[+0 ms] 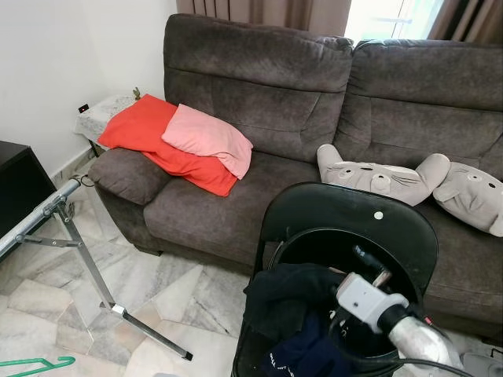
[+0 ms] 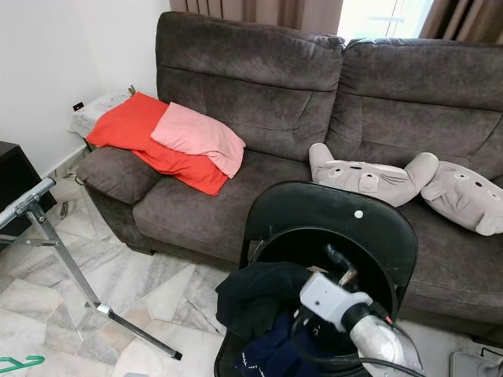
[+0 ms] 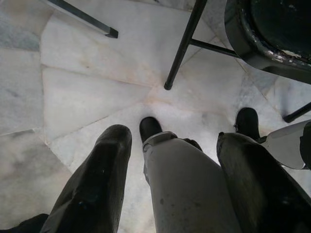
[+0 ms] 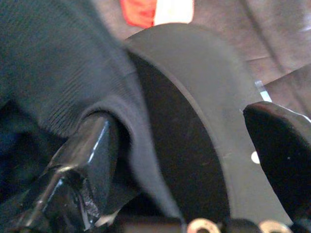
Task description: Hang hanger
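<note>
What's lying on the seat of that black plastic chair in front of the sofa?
On the black plastic chair lie a black knitted garment and a dark navy one. The right gripper, fingers apart, reaches among them. Anything beneath the clothes is covered.

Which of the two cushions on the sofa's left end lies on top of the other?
The pink cushion. It rests on the larger red cushion, which spreads beneath it over the sofa armrest and seat.

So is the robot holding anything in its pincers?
No. The right pincer is open beside the dark clothes on the black chair, one finger pressed into the fabric. The left pincer hangs open over the floor.
</note>
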`<state>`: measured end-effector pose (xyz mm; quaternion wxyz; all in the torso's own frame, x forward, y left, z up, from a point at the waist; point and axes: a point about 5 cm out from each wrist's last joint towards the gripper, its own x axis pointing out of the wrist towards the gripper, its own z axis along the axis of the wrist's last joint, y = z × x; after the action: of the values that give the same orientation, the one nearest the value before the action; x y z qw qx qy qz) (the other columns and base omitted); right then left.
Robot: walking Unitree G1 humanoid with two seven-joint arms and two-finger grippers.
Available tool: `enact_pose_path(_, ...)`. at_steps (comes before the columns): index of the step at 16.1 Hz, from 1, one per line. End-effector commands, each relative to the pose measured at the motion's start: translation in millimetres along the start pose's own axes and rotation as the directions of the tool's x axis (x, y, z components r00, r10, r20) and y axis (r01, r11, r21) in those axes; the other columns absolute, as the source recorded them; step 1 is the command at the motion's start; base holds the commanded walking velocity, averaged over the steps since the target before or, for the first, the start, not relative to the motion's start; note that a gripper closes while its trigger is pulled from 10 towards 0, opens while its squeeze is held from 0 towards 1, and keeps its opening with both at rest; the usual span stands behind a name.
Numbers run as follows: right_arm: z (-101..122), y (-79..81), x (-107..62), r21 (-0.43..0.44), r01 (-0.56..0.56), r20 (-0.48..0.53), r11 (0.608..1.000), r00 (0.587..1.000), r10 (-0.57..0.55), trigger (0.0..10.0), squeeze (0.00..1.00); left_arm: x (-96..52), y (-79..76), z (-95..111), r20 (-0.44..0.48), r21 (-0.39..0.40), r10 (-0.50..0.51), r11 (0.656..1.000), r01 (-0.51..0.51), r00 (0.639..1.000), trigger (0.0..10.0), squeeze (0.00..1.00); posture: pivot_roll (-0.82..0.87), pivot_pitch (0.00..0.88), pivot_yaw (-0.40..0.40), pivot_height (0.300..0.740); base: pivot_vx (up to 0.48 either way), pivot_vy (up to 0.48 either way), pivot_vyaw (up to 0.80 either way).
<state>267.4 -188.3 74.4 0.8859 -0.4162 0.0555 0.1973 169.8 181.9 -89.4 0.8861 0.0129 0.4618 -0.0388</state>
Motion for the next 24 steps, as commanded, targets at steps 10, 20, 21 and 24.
enact_pose_path(10, 2.5, 1.5, 11.4, 0.040, -0.028, 0.032, 0.999, 0.999, 0.026, 0.0, 0.00, -0.1, -5.5, -5.4, -0.019, 0.011, 0.002, 1.000, -0.002, 1.000, 10.0, 0.00, -0.04, 0.033, 0.005, 0.740, 0.000, 0.000, 0.00)
enact_pose_path(20, -7.3, 6.4, 11.1, 0.049, -0.052, -0.020, 0.997, 0.998, 0.053, 0.0, 0.00, -4.0, 10.1, -11.2, -0.039, 0.022, 0.011, 1.000, -0.010, 0.999, 10.0, 0.00, -0.04, 0.008, 0.010, 0.740, 0.000, 0.000, 0.00)
enact_pose_path(21, -7.7, 6.6, 11.4, 0.050, -0.057, -0.022, 0.997, 0.998, 0.058, 0.0, 0.00, -2.0, 1.1, -9.7, -0.038, 0.024, 0.001, 1.000, 0.000, 0.999, 10.0, 0.00, -0.04, 0.008, 0.010, 0.740, 0.000, 0.000, 0.00)
enact_pose_path(24, -12.3, 9.2, 11.5, 0.050, -0.076, -0.045, 0.996, 0.996, 0.078, 0.0, 0.00, 1.2, -15.7, -6.6, -0.034, 0.024, -0.014, 1.000, 0.015, 0.999, 10.0, 0.00, -0.04, 0.018, 0.008, 0.740, 0.000, 0.000, 0.00)
